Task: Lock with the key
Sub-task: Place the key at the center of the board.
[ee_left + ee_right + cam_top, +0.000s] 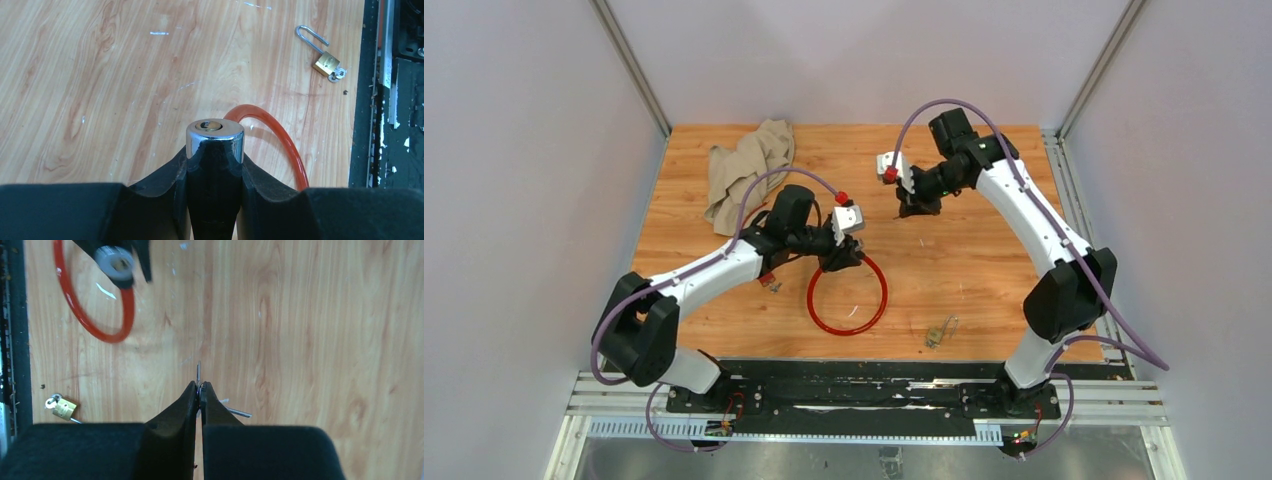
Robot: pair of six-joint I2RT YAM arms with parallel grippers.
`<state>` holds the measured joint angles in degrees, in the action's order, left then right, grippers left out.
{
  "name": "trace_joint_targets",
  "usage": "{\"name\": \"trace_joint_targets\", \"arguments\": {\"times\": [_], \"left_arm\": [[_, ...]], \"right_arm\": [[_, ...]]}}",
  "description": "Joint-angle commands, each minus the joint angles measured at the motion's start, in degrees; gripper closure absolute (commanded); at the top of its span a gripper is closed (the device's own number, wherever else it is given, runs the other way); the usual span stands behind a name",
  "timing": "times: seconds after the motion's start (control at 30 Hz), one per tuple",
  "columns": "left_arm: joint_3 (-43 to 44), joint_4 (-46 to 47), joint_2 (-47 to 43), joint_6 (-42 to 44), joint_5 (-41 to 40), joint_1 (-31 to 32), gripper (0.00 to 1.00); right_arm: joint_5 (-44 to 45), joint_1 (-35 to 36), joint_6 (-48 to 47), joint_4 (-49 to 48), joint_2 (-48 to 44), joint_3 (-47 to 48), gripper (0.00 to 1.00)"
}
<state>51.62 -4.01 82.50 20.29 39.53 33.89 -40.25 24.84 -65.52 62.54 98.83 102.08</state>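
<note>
We find the key [199,371] nipped between the right fingers [189,402], closed tight so that only its thin tip pokes out, above the middle of the counter [984,300] and a little toward the far edge. The left fingers [172,172] clamp the chrome lock barrel [215,135] of the red cable loop [107,336], which lies toward the near edge; the left arm reaches low while the right arm arches high along the right edge. Around us the counter is pale wood grain between grey walls, with a tan cloth [744,165] near the far left corner and a brass padlock [939,333] by the near edge.
</note>
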Motion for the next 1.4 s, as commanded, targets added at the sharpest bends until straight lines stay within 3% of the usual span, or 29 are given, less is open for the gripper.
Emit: {"name": "trace_joint_targets", "arguments": {"times": [0.0,0.17,0.33,0.5,0.67,0.8,0.97,1.1,1.13,1.37], "left_arm": [[0.5,1.1,-1.6,-3.5,-3.8,-1.6,1.00],[4.6,4.4,3.9,-15.3,-9.0,-7.9,1.00],[13.6,3.6,16.6,-26.3,-2.2,-11.8,0.98],[24.4,0.6,31.0,-31.0,1.4,-11.9,0.85],[29.3,-1.4,38.5,-31.2,0.5,-12.0,0.76],[30.3,-2.3,40.8,-32.2,1.6,-12.3,0.63],[30.3,-3.8,40.9,-32.8,3.2,-13.8,0.31],[30.1,-6.9,39.4,-30.8,1.8,-15.7,0.23],[29.7,-7.5,38.7,-30.1,0.8,-16.2,0.15],[27.0,-13.0,29.9,-22.0,-12.5,-17.9,0.09]], "right_arm": [[1.0,-6.1,17.4,-14.2,-1.6,-12.1,0.99],[-0.8,-7.2,34.1,-29.1,1.7,-24.5,0.99],[-7.3,-8.5,47.4,-39.9,7.4,-28.0,0.99],[-9.7,-9.7,54.2,-41.6,13.7,-25.5,0.99],[-8.4,-11.2,55.4,-41.5,14.5,-25.4,0.99],[-8.3,-11.5,54.4,-40.9,14.2,-26.3,0.99],[-8.3,-11.5,54.5,-41.3,14.4,-27.2,0.99],[-7.9,-11.5,56.1,-42.6,14.4,-27.5,0.99],[-7.2,-11.5,56.6,-42.8,14.4,-27.5,0.99],[-1.6,-10.5,58.9,-42.2,16.5,-26.9,0.97]]}}
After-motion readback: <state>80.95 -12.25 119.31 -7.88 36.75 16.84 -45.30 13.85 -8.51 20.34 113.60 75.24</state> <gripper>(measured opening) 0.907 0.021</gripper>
